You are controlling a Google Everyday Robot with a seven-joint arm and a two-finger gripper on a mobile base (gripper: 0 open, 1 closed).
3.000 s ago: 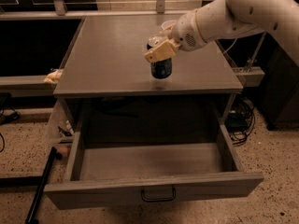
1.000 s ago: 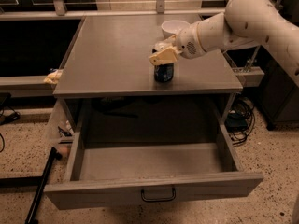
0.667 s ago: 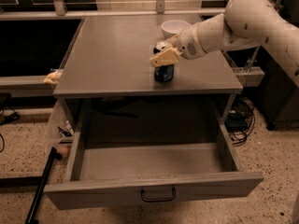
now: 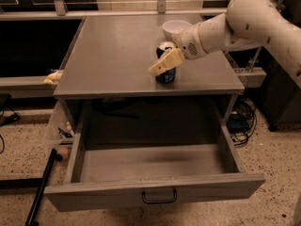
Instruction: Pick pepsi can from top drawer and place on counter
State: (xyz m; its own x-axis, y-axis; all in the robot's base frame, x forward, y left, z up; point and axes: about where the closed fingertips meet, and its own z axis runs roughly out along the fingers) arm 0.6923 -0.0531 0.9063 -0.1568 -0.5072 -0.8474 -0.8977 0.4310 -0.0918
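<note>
On the right side of the bench [image 4: 113, 51], close to its near edge, the pepsi can [image 4: 166, 76] stands upright. Just beyond it, toward the far edge, sits a white bowl [image 4: 176, 28]. The hand [image 4: 162, 64], at the end of a white arm [image 4: 244, 22] that enters from the right, crosses in front of the can's middle. It is open and is not gripping the can. Below, the top drawer [image 4: 150, 192] is pulled wide out, its black handle [image 4: 159, 197] on the near front panel.
</note>
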